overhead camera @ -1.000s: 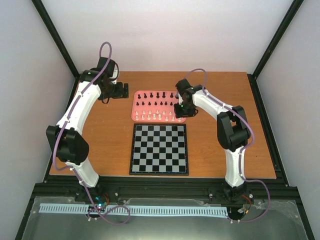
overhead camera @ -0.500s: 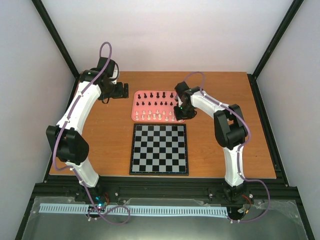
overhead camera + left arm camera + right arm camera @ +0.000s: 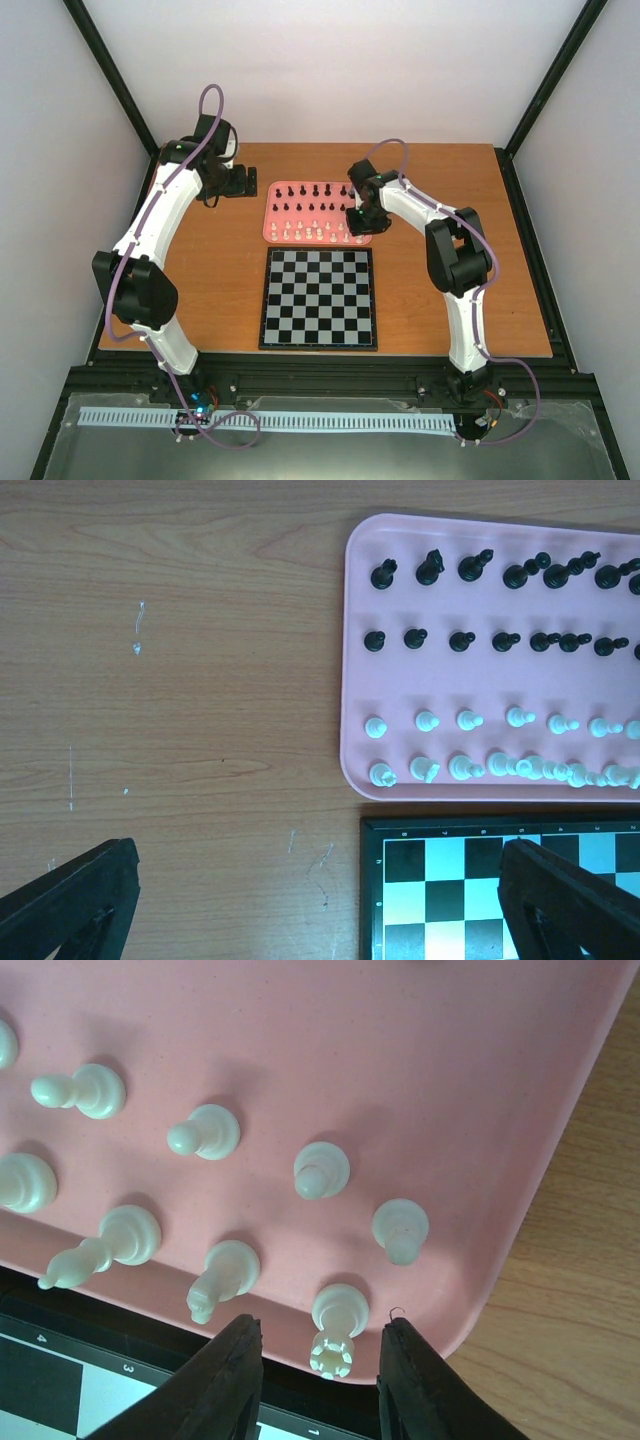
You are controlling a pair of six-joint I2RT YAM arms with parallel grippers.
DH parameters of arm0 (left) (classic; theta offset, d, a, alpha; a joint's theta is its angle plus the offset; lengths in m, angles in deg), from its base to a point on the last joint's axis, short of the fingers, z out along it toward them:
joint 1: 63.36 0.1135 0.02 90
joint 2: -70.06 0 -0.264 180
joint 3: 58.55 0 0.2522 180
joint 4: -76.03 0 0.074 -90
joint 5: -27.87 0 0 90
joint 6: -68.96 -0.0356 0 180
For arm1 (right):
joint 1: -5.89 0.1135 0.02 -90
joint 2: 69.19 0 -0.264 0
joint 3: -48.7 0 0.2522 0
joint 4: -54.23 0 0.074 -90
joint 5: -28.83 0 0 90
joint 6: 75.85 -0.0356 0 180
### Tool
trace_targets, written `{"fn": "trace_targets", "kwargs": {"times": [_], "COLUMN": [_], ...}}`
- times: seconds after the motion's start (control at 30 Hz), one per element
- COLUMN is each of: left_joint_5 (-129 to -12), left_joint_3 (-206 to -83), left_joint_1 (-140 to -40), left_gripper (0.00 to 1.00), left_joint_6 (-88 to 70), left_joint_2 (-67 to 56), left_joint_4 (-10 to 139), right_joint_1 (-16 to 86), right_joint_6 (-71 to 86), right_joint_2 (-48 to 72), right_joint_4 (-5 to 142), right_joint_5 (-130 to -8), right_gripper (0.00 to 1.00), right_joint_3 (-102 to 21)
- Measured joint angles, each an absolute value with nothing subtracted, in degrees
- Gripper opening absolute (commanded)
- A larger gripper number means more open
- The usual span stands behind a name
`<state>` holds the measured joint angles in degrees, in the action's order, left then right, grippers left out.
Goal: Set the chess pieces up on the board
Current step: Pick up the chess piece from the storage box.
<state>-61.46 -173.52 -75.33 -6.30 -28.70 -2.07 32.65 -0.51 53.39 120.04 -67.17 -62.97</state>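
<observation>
Between my right gripper's (image 3: 320,1335) parted jaws I see a white rook (image 3: 338,1315), at the pink tray's (image 3: 450,1110) near-right corner.

Reading 4, 3 and 1 in small pale digits along the dark border of the board (image 3: 100,1395); showing only illegible specks there from the left wrist.

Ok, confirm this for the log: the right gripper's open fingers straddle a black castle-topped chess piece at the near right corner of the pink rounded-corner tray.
Not quite, the colour is wrong. The castle-topped chess piece between the right gripper's open fingers is cream-white, not black. It does stand at the near right corner of the pink rounded-corner tray. The right wrist view shows it.
</observation>
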Motion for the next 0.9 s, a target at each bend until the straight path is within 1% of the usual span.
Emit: {"fn": "trace_targets", "kwargs": {"times": [0.27,0.47,0.57,0.9], "left_joint_5": [-61.26,-61.26,-61.26,-61.18], "left_joint_3": [-173.06,-173.04,-173.04,-173.04], "left_joint_1": [-75.33,-75.33,-75.33,-75.31], "left_gripper": [1.0,1.0,1.0,1.0], "left_joint_6": [-6.3,-6.3,-6.3,-6.3], "left_joint_2": [-28.7,-28.7,-28.7,-28.7], "left_joint_4": [-2.09,-2.09,-2.09,-2.09], "right_joint_1": [32.65,32.65,32.65,32.65], "right_joint_6": [-0.53,-0.53,-0.53,-0.51], "right_joint_2": [53.81,53.83,53.9,55.01], "right_joint_4": [120.28,120.35,120.35,120.52], "right_joint_5": [-66.64,-66.34,-66.36,-66.62], "right_gripper": [0.32,0.32,0.29,0.29], "right_joint_3": [-62.97,-62.97,-62.97,-62.99]}}
